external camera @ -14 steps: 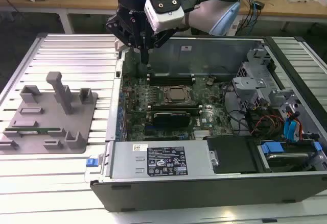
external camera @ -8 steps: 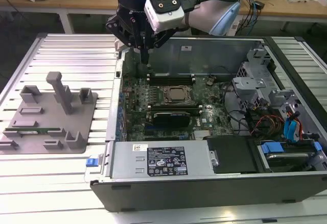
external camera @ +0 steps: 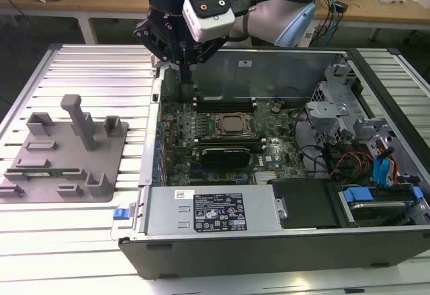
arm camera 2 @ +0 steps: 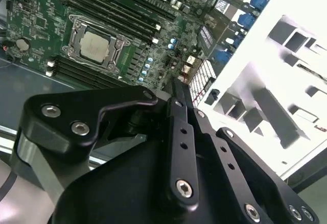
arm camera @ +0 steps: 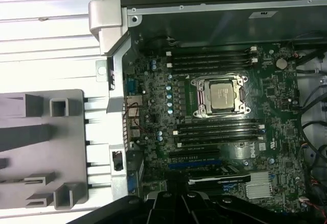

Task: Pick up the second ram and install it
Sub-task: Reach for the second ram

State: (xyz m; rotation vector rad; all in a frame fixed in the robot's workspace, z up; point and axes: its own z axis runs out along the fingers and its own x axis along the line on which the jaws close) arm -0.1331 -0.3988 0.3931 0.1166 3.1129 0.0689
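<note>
The gripper (external camera: 183,73) hung over the case (external camera: 282,255) corner, fingers closed, empty; the ram (external camera: 57,171) lay in the holder (external camera: 111,152). Swinging across low might clip the case wall.

Grey fixture (arm camera: 30,157) — cropped at edge

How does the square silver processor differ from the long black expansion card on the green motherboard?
The square silver processor is bright metal and compact; the long black expansion card is dark and stretched out. The processor sits between the two banks of memory slots; the card lies outside them. Both are seated on the green motherboard.
</note>
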